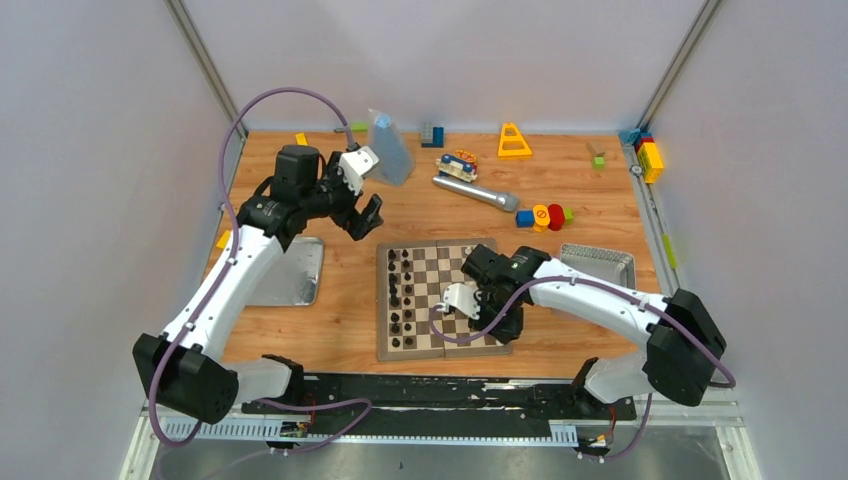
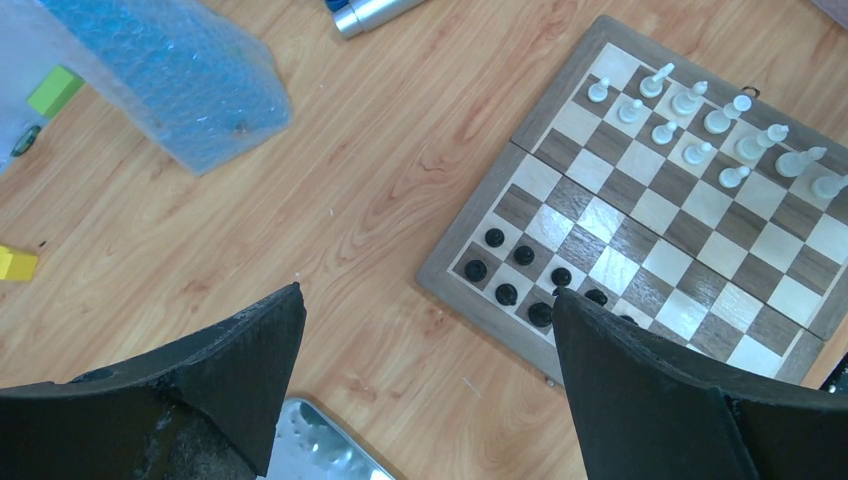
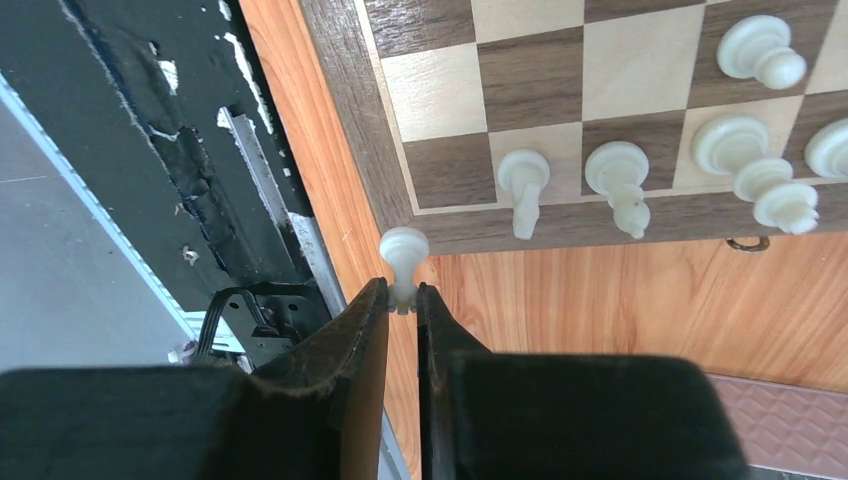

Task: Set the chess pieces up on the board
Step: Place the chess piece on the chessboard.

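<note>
The step in hand was the placing of one more white man. The right gripper (image 3: 402,292) had its two dark fingers pinched together on a small cream chess piece with a rounded base (image 3: 403,248), gripped near its top with the base pointing away from the fingers. What kind of piece it was could not be told. In the right wrist view it hung just off the corner of the square wooden chessboard with dark brown and cream squares and a tan border (image 1: 382,300), over the orange-brown wooden table (image 3: 560,300) rather than over any square.

The other cream chess pieces (image 2: 690,130) already stood in two ranks along the right arm's side of the board, with the tiny black chess figurines (image 2: 510,270) ranked along the opposite side. The dark corner square nearest the held piece looked bare, as did several squares of the rank in front of it.

The left gripper (image 2: 428,300) hovered over the table beside the board's black side, its jaws wide apart and holding nothing.

The next move would probably call for carrying the held piece in over a bare square, likely that corner, bringing its foot down flat without knocking the neighbour just beside it, and only then parting the fingers
</note>
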### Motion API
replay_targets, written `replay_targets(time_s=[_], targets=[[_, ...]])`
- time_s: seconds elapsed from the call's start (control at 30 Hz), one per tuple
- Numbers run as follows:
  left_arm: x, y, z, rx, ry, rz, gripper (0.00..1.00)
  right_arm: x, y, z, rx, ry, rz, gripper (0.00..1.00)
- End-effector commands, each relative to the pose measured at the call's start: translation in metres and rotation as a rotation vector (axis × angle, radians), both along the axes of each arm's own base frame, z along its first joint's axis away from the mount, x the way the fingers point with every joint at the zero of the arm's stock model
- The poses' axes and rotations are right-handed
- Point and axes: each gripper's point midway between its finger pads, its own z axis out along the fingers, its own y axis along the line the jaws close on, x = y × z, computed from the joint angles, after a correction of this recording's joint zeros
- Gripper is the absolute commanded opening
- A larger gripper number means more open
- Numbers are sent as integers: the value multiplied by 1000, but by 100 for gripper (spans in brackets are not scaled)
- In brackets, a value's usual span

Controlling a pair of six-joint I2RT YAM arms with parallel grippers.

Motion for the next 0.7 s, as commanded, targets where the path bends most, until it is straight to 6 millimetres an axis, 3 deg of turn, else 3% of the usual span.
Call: replay_targets(time_s=[0.0, 0.67], targets=[[3, 7, 22, 1, -73, 9, 100, 11, 10, -2, -35, -65, -5, 1], [-1, 8, 31, -20, -108, 9, 100, 21, 29, -9, -35, -96, 3, 0]])
